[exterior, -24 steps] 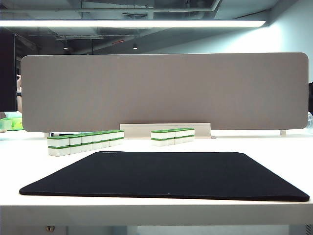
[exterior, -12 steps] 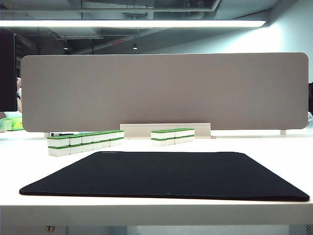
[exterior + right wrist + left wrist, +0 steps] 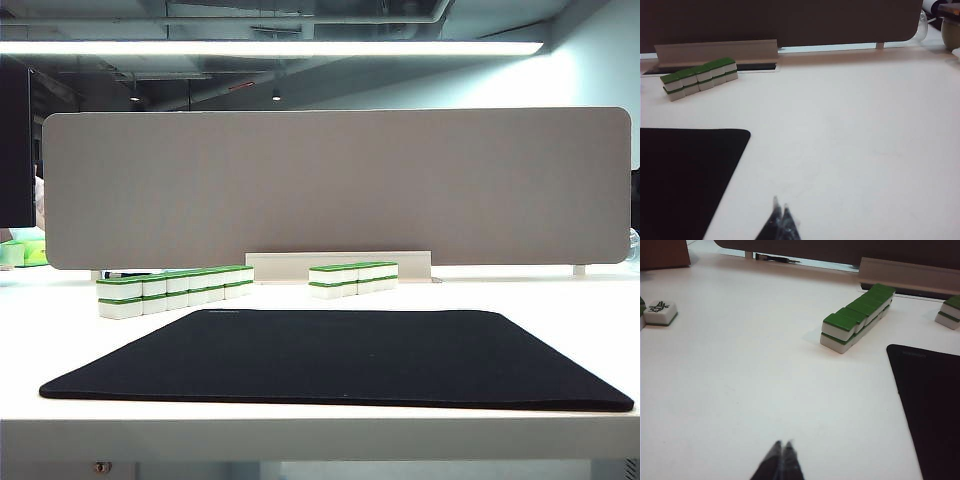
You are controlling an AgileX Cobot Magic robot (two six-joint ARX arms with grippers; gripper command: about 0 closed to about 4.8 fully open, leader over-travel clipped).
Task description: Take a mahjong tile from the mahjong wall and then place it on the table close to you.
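Observation:
The mahjong wall [image 3: 175, 290], white tiles with green tops stacked two high, stands at the back left of the white table [image 3: 560, 300]. The left wrist view shows this row [image 3: 857, 317] ahead of my left gripper [image 3: 782, 444], which is shut and empty, low over bare table and far from the tiles. A shorter two-high row [image 3: 352, 277] stands to its right. That shorter row [image 3: 699, 77] lies far ahead of my right gripper [image 3: 780, 206], which is also shut with nothing in it. Neither gripper shows in the exterior view.
A large black mat [image 3: 340, 355] covers the middle and front of the table. A grey divider panel [image 3: 340, 185] with a white base strip [image 3: 340, 262] closes the back. A lone face-up tile [image 3: 660, 312] lies out to the side in the left wrist view.
The tiles and mat have not moved. Only something in the background at the far left edge shifts slightly.

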